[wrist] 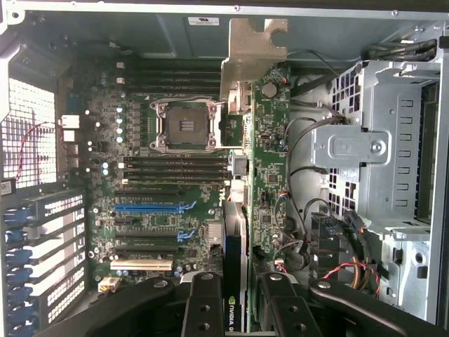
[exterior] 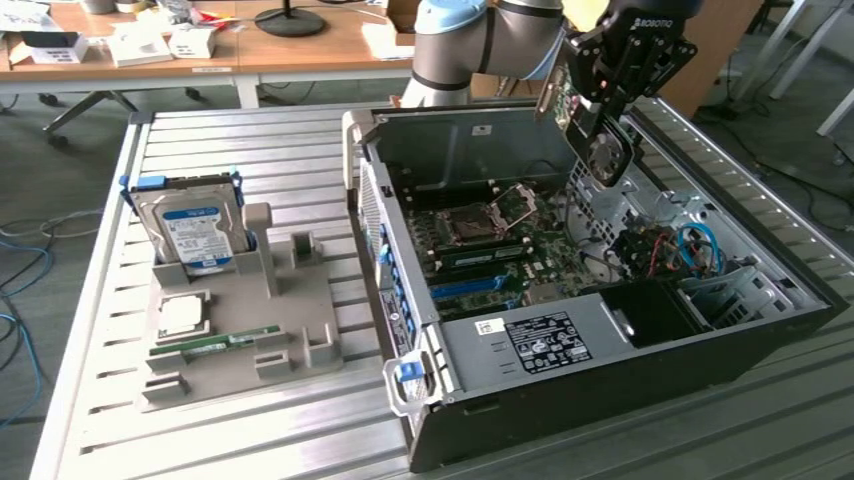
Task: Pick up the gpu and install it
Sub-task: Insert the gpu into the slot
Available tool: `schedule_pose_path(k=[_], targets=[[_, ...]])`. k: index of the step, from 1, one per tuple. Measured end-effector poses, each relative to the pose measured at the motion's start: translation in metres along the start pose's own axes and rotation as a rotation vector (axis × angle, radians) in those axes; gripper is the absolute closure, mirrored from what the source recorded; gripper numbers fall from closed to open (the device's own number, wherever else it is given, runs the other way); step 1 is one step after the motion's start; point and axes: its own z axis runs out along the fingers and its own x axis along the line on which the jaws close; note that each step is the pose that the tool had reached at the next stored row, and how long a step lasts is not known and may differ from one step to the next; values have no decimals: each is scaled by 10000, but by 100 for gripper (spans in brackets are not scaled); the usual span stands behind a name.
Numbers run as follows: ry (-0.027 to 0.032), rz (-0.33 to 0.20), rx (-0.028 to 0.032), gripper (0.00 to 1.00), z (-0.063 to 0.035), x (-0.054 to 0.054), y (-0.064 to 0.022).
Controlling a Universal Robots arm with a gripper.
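Pincer (exterior: 594,108): closed partway on the gpu (exterior: 603,150), one finger (wrist: 203,309) on each face of the card.
Gpu position: held on edge above the open computer case (exterior: 747,340), fan side outward, metal bracket (wrist: 252,49) at the far end.
Motherboard (wrist: 175,175): expansion slots bare (the blue slot (wrist: 151,208) included); card clear of them.
Grey holder (exterior: 254,330), on table (exterior: 200,440): hard drive (exterior: 191,232) and memory stick (exterior: 214,345) in place.
Progress: pick-up done; by my judgement about halfway, the card not yet seated.
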Motion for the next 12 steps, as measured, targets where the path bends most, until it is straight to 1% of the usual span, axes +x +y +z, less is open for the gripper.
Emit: schedule_pose_path(k=[8, 12], targets=[[0, -19, -3, 74, 0, 0, 0], [3, -271, -3, 74, 0, 0, 0]])
